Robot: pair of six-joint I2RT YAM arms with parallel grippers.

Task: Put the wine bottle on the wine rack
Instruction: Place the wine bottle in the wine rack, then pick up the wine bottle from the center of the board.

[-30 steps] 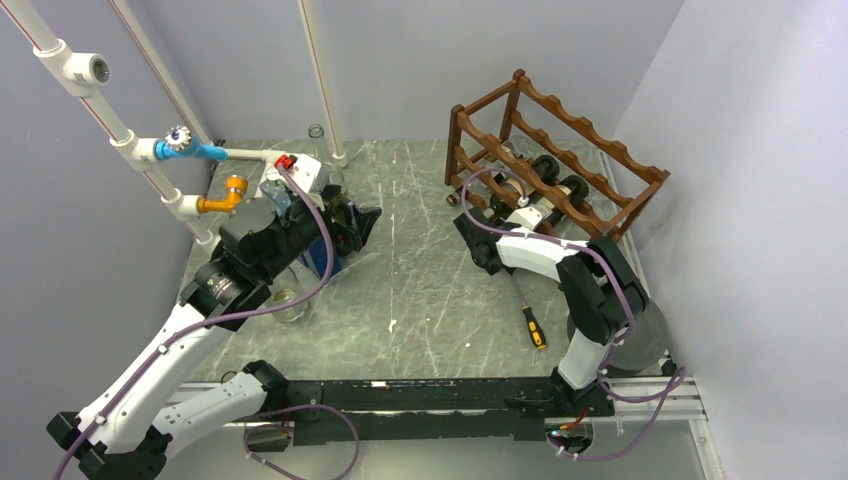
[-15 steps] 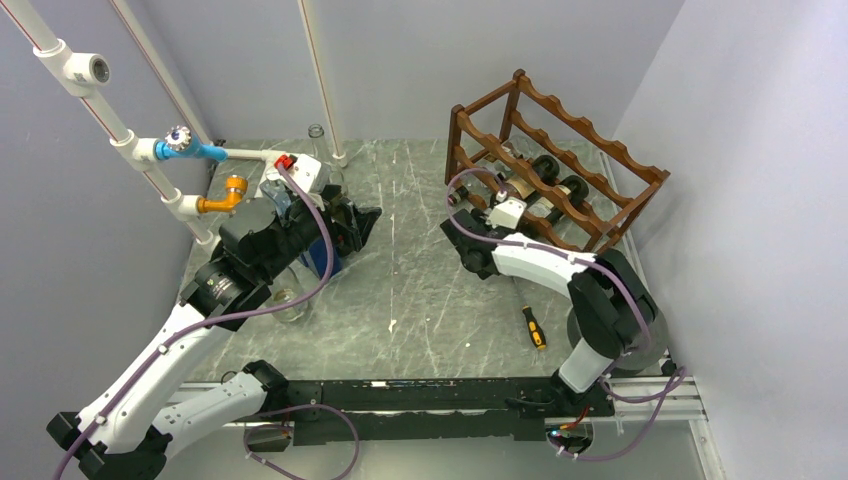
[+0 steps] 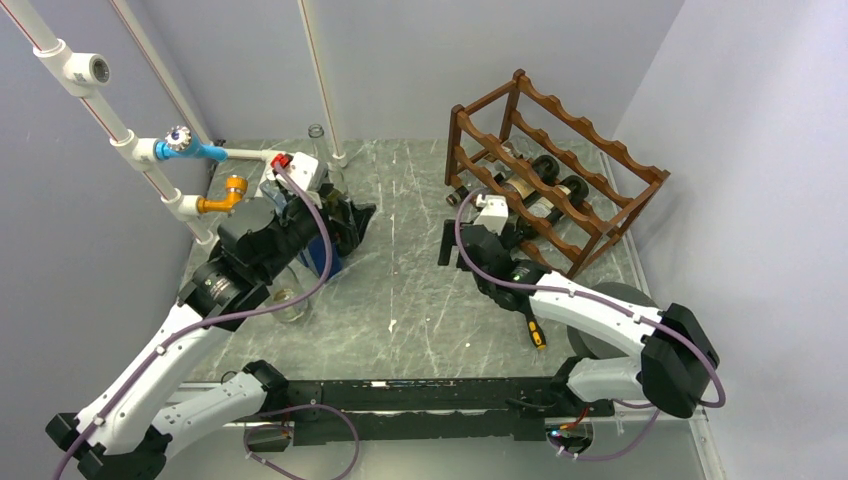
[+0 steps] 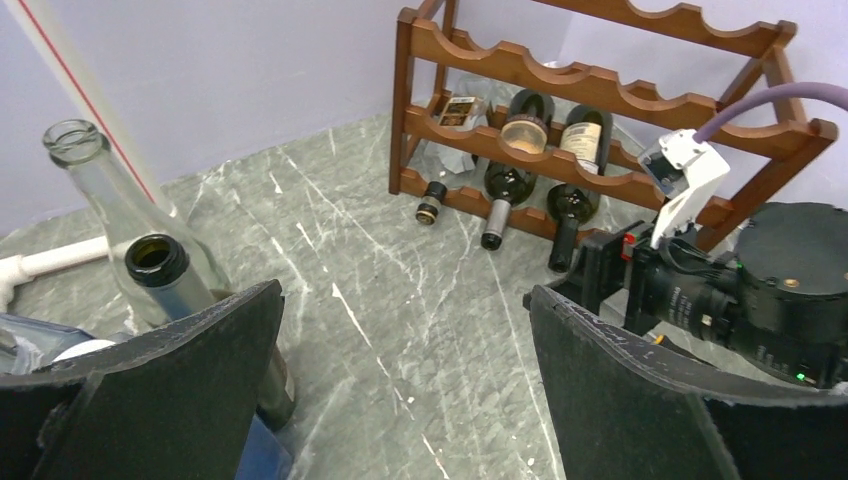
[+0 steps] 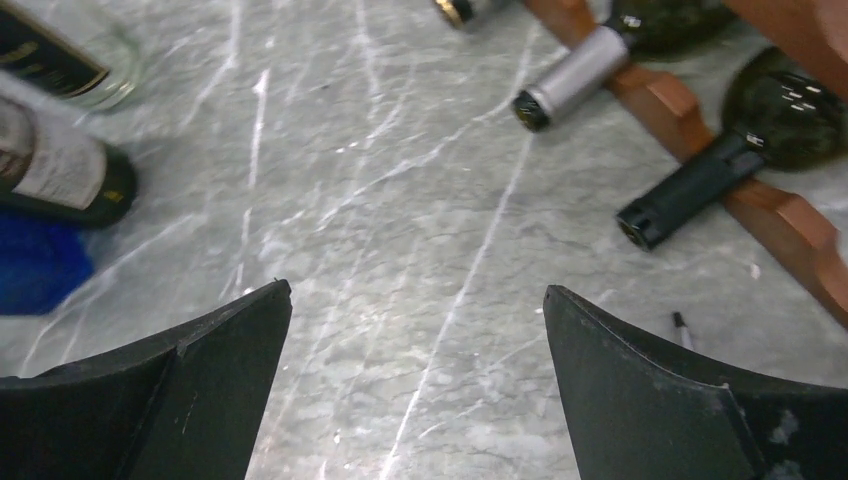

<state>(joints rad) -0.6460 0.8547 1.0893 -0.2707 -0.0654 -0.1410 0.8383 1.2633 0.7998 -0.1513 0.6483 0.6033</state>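
Right gripper: hanging wide open over the marble table, with nothing lying between its fingers.
Left gripper: also spreading wide and gripping nothing, hovering beside a clear bottle and a dark bottle that are standing upright.
Screwdriver: lying on the table next to the right arm.
Wine bottle: lying just beyond the right gripper and apart from it, up and right in the wrist view, its black-capped neck pointing out of the rack.
Silver-capped bottle: lying alongside, a little farther off.
Wine rack: standing at the table's far right, carrying three bottles, seemingly all on its lower tier.
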